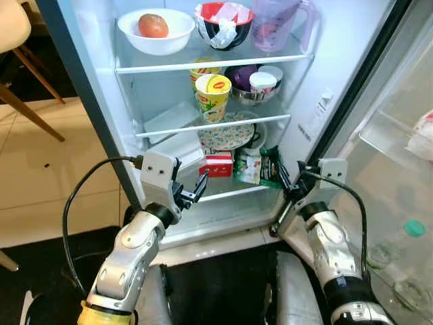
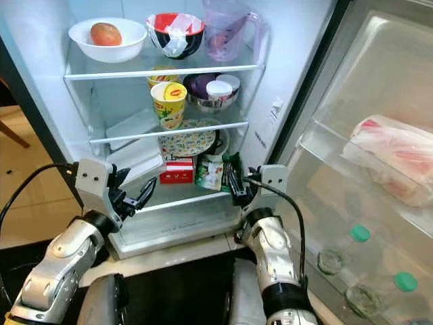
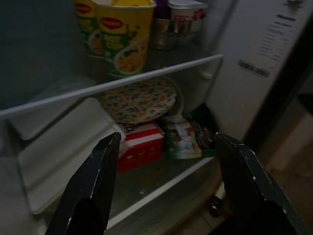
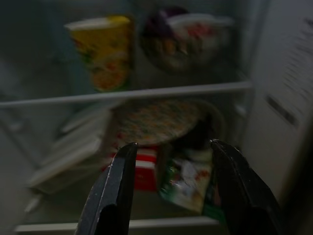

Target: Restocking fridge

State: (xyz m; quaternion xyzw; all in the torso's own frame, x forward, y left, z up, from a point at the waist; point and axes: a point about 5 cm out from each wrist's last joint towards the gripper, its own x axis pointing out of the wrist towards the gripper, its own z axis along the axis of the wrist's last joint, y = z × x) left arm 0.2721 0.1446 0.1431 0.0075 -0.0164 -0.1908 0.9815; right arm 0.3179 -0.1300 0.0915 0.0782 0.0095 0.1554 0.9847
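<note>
Both empty claws, the left gripper [image 1: 193, 193] at seven o'clock and the right gripper [image 1: 287, 181] at five, hover spread before the fridge's bottom shelf [image 1: 230, 193], where a careless reach might topple the red carton [image 1: 218, 164] or green packet [image 1: 258, 166].

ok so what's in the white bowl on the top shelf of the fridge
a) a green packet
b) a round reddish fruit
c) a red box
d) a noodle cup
b) The white bowl at the left of the top shelf holds one round reddish fruit; the noodle cup stands one shelf down, and the red box and green packet lie on the lowest shelf.
</note>
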